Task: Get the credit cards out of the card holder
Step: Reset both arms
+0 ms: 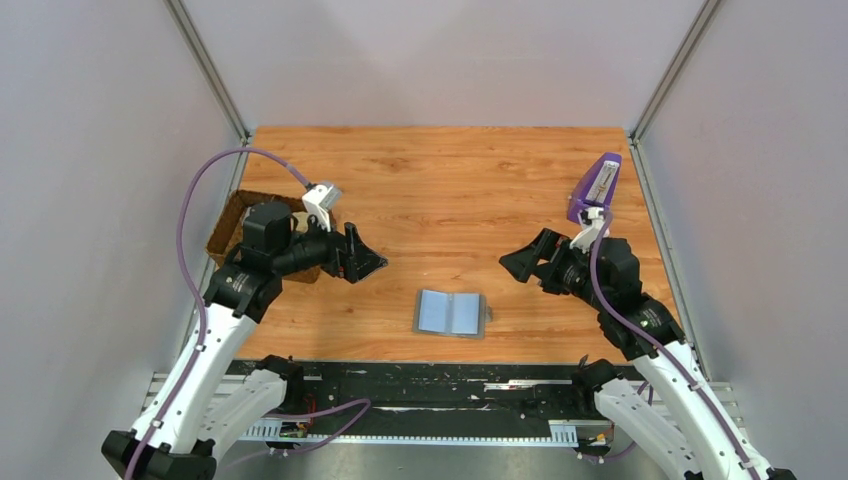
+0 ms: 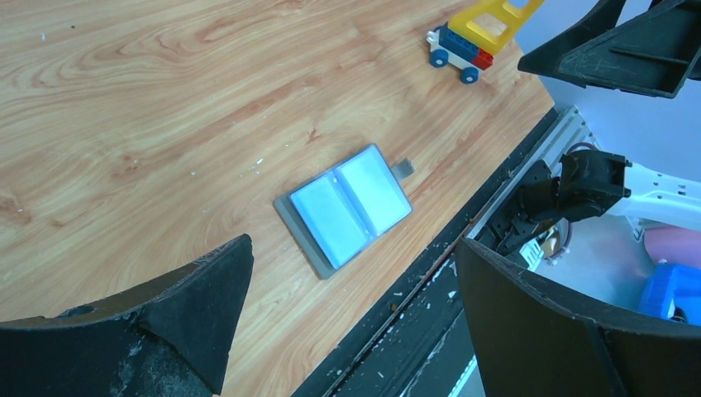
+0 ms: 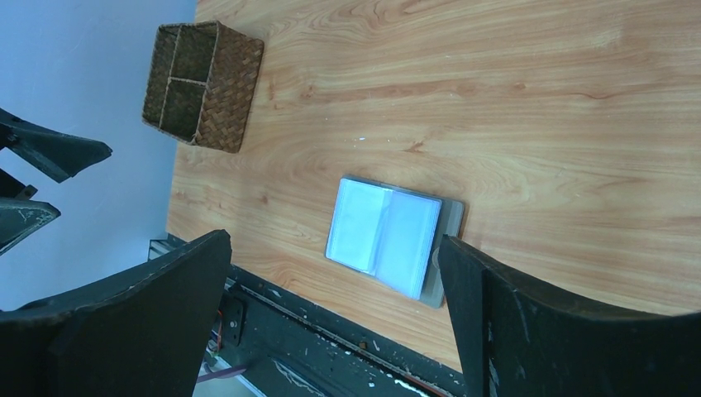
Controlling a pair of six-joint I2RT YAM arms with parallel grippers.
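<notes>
The card holder (image 1: 450, 313) lies open and flat near the table's front edge, with its two pale blue-grey pocket panels facing up on a dark grey back. It shows in the left wrist view (image 2: 347, 207) and the right wrist view (image 3: 384, 236) too. I cannot make out any credit cards; whether the pale panels hold any cannot be told. My left gripper (image 1: 365, 258) hovers open, up and left of the holder, its jaws (image 2: 354, 248) wide apart and empty. My right gripper (image 1: 515, 262) hovers open, up and right of it, also empty (image 3: 335, 241).
A brown woven divided tray (image 1: 228, 222) stands at the left edge, partly hidden behind my left arm; its compartments (image 3: 202, 83) look dark. A purple device (image 1: 597, 187) stands at the back right, and the left wrist view shows a yellow and blue block vehicle (image 2: 475, 37). A black rail (image 1: 430, 385) runs along the front edge.
</notes>
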